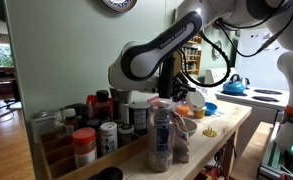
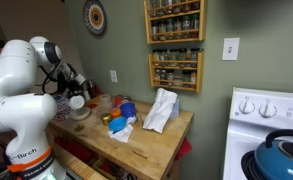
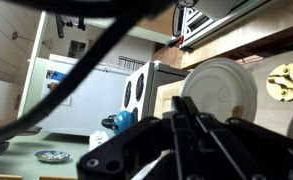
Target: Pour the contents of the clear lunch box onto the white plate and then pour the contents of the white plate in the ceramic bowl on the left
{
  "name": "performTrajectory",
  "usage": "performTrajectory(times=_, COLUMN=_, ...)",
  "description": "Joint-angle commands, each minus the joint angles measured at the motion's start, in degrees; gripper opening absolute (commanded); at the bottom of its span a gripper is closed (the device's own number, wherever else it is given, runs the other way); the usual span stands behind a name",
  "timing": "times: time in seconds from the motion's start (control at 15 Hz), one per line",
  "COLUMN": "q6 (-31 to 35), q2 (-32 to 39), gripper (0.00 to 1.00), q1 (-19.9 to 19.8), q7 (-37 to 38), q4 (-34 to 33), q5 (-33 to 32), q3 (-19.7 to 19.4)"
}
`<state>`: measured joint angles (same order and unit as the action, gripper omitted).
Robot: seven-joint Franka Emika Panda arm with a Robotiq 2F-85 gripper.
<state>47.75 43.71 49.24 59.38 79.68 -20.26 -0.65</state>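
Note:
My gripper (image 3: 182,104) is shut on the rim of the white plate (image 3: 222,88), whose round face fills the upper right of the wrist view. The plate is tilted steeply on its edge. In an exterior view the gripper (image 2: 79,88) holds the plate (image 2: 77,102) just above the ceramic bowl (image 2: 82,114) at the left end of the wooden counter (image 2: 151,145). In an exterior view I can see the gripper (image 1: 174,88), the plate and the bowl. I cannot pick out the clear lunch box with certainty.
A blue bowl (image 1: 209,108), an orange object (image 1: 196,98) and a small yellow item (image 1: 210,131) lie on the counter. A clear jar (image 2: 161,110) stands mid-counter. Spice jars (image 1: 84,145) crowd the near side. A teal kettle (image 2: 283,150) sits on the stove.

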Motion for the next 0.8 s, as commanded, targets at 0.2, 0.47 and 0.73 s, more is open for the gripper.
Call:
performTrajectory(times=0.2, q6=0.0, q2=0.1, gripper=0.01, q1=3.3, q7=-2.0, q4=-3.8, q5=-1.0, q3=-1.6)
performTrajectory(times=0.47, q6=0.0, q2=0.5, gripper=0.01, q1=8.4, q7=-1.6, q4=-1.8, q5=-0.6, q3=-8.6)
performTrajectory(times=0.73, q6=0.0, q2=1.5, gripper=0.01, q1=11.7, q7=-5.8, q4=-2.3, q5=-2.3, q3=-11.6)
